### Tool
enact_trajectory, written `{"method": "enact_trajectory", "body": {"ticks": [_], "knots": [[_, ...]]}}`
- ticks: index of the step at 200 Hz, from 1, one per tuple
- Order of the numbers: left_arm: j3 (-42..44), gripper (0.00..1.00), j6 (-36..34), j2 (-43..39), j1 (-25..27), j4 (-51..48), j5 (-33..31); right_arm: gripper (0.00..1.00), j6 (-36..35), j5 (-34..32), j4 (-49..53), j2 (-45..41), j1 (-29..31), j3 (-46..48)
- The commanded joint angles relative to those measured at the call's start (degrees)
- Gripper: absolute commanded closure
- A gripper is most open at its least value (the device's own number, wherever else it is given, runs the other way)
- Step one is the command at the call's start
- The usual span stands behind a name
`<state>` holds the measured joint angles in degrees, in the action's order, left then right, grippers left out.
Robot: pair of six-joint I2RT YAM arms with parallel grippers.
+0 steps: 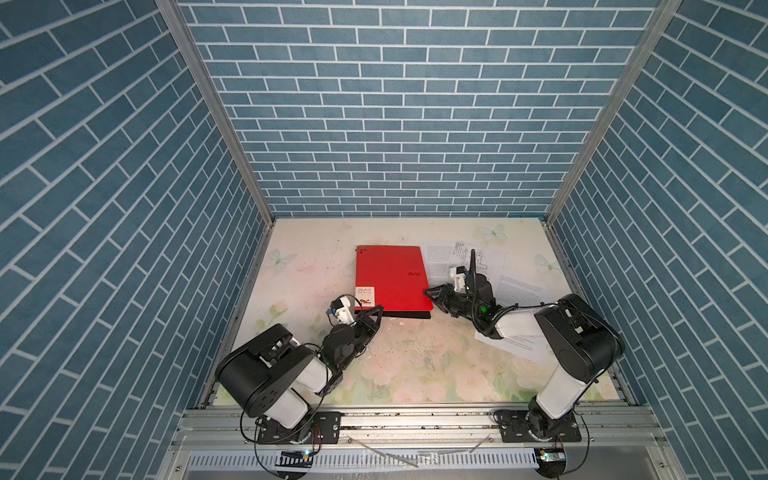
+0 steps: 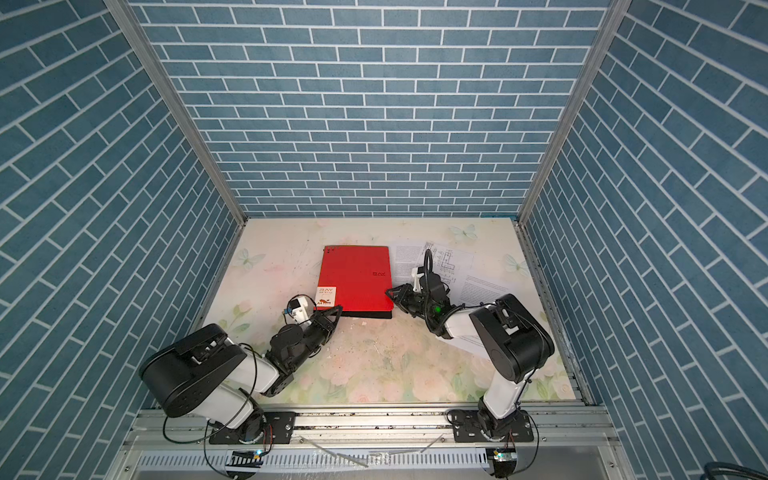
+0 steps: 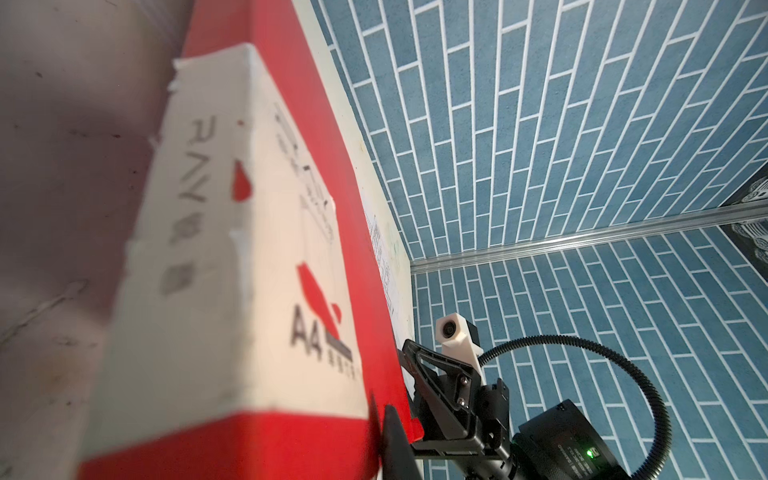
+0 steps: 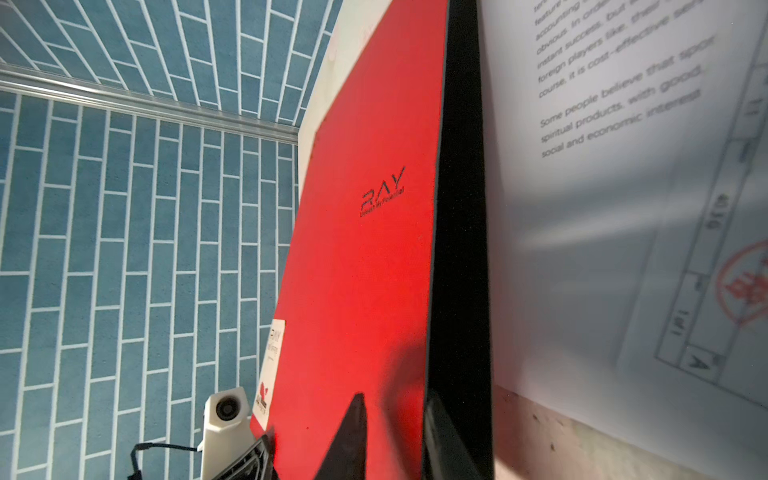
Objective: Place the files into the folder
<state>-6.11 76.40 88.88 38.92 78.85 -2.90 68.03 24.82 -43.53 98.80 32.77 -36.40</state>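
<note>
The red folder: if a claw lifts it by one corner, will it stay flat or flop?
The red folder looks thin, so it would probably sag. A separate black layer shows beneath its cover, so it may swing open. Lying flat, it should slide rather than tip.

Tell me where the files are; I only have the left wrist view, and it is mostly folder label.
Observer: The files lie on the table right of the folder, partly under the right arm.
Operator: Folder open yet?
Observer: No. In both top views the red cover lies flat, with a black strip along its near edge.
Operator: Right gripper on it?
Observer: In the right wrist view, the right gripper straddles the cover's right edge, one finger over the red, one on the black side, a gap between them.
</note>
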Motion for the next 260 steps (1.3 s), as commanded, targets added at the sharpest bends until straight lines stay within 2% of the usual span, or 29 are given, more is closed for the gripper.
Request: {"method": "enact_trajectory", "body": {"ticks": [1,30,68,100,120,136,157,184,201,219,238,260], "knots": [[-0.13,0.83,-2.31,1.15,0.57,1.66,3.38,0.83,1.71,2.58,-5.01,-1.11,0.27,0.08],[1.24,0.66,-3.1,0.88,0.55,1.7,3.46,0.94,1.41,2.43,-5.23,-2.28,0.27,0.34],[2.12,0.4,-3.79,0.77,0.63,1.45,4.45,0.96,0.74,2.12,-4.32,-3.69,0.28,-0.07],[1.1,0.34,-5.39,-2.26,1.98,-4.41,4.01,0.97,-0.56,1.16,-0.68,-5.59,0.27,-0.82],[-0.58,0.32,-8.35,-9.6,3.76,-15.66,2.68,0.97,-1.99,0.35,2.04,-7.04,0.27,-1.33],[-3.73,0.28,-12.44,-19.19,4.98,-32.72,0.88,0.97,-2.52,-0.25,3.36,-7.86,0.27,-1.41],[-9.28,0.14,-20.79,-32.31,7.2,-57.4,-5.45,0.98,-2.72,-1.08,4.43,-8.39,0.3,-1.58],[-12.45,0.04,-27.35,-42.04,7.66,-72.7,-9.67,0.98,-2.82,-1.09,5.15,-8.41,0.35,-2.5],[-17.0,0.04,-32.39,-42.33,7.92,-83.68,-12.01,0.98,-2.82,-1.49,5.68,-8.84,0.49,-3.15],[-22.19,0.04,-39.11,-39.29,9.41,-90.78,-15.92,0.98,-3.12,-2.13,7.01,-9.6,0.62,-3.67],[-27.28,0.03,-47.78,-33.23,12.26,-94.45,-21.06,0.97,-3.93,-3.03,8.95,-10.7,0.75,-4.16],[-30.92,0.02,-58.44,-26.4,16.7,-93.89,-26.87,0.98,-4.64,-4.22,11.26,-12.04,0.71,-4.59]]}}
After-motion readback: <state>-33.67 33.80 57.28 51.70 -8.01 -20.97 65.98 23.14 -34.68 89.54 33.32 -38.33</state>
